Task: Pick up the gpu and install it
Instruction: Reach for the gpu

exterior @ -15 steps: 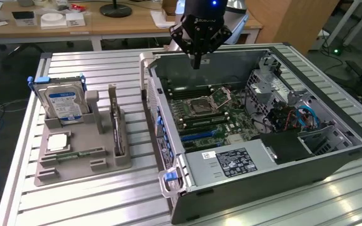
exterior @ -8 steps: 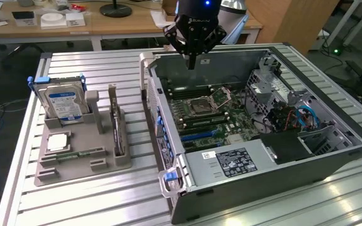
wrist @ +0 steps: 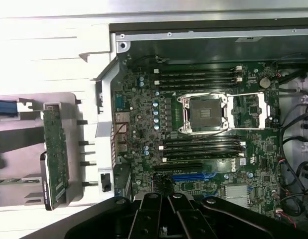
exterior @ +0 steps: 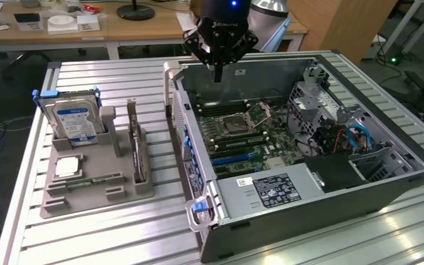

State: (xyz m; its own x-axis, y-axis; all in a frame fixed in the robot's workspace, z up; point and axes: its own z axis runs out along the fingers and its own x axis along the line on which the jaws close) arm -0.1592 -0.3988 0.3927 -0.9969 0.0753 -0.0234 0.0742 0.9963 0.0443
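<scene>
One gpu (exterior: 137, 160), one hard drive (exterior: 75, 118), one computer case (exterior: 308, 207), one tray (exterior: 86, 193)

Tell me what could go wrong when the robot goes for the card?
1. The gripper is shut and hangs over the open case, away from the gpu; crossing over, it might clip the case wall.
2. The gpu stands on edge in a narrow slot of the grey holder, near the hard drive; a crooked pull could jam it or knock the drive.
</scene>
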